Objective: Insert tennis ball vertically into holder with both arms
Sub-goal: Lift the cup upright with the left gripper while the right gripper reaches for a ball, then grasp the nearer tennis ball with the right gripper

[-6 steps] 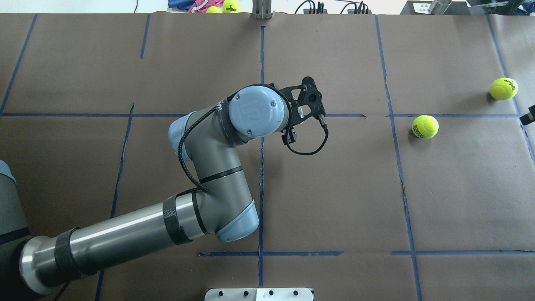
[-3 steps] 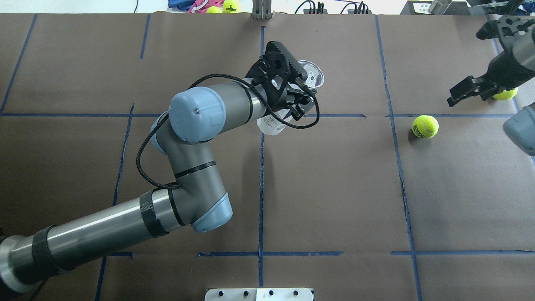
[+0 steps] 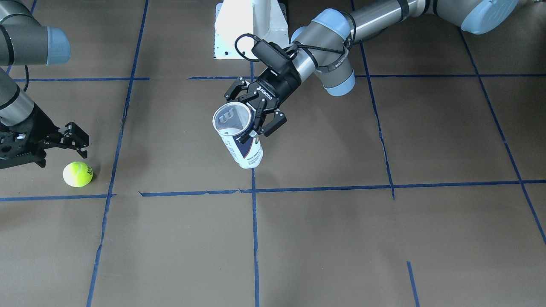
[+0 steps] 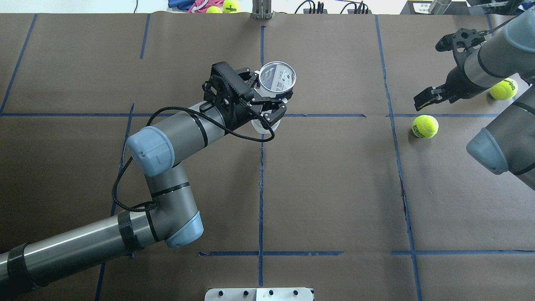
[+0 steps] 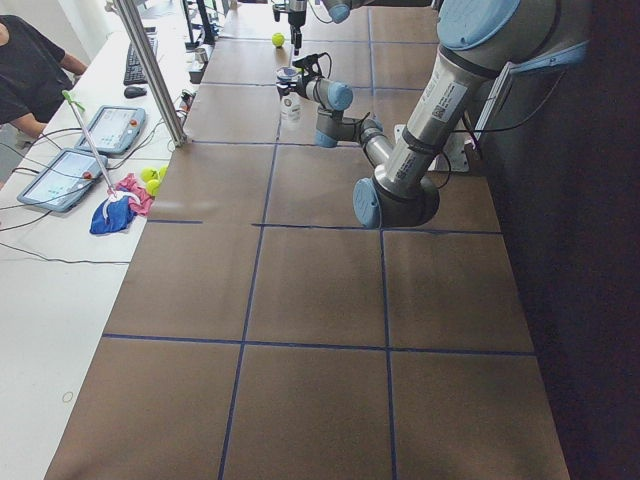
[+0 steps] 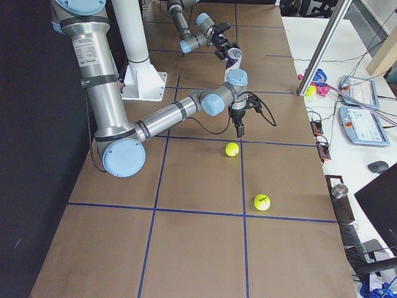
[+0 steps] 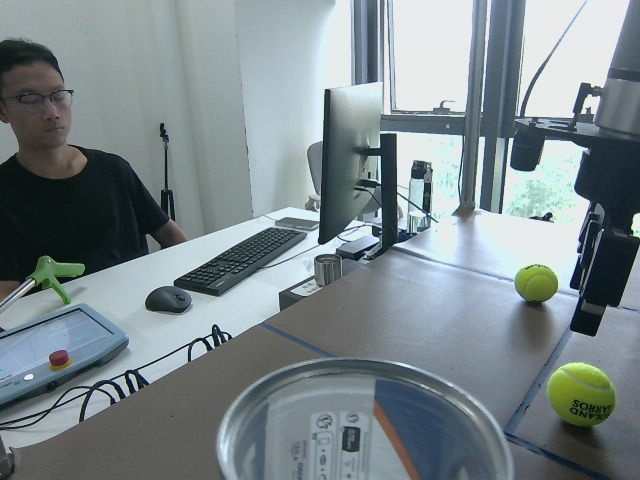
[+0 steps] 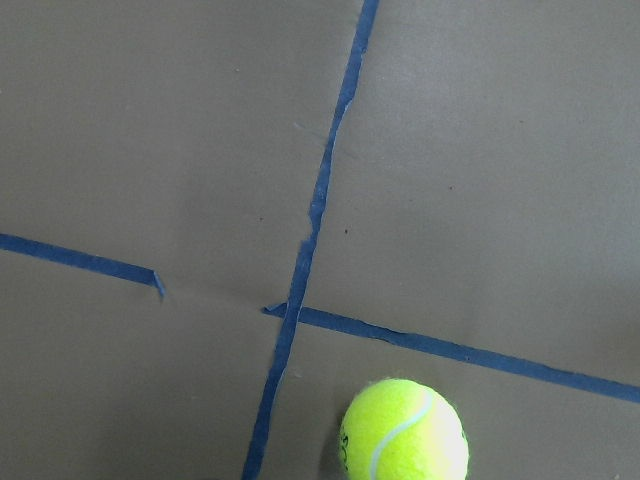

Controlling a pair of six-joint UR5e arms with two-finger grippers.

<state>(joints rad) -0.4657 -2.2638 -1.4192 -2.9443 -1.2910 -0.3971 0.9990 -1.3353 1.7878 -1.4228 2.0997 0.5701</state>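
The holder is a clear can with a white and navy label. It is held slightly tilted, well above the table's middle, with its open mouth up, and also shows in the front view. My left gripper is shut on the can's side, just below the rim. A tennis ball lies on the table at the right, also seen in the front view. My right gripper hangs open and empty just above and beyond that ball. The right wrist view shows the ball at its bottom edge.
A second tennis ball lies further right, partly behind my right arm. More balls and a cloth lie past the far edge. A person sits at a desk beyond it. The white pedestal base stands on the robot's side.
My left arm has swung the can from under the wrist into view and turned it nearly upright, mouth up. My right arm has come in from the right, its gripper now near the closer ball.
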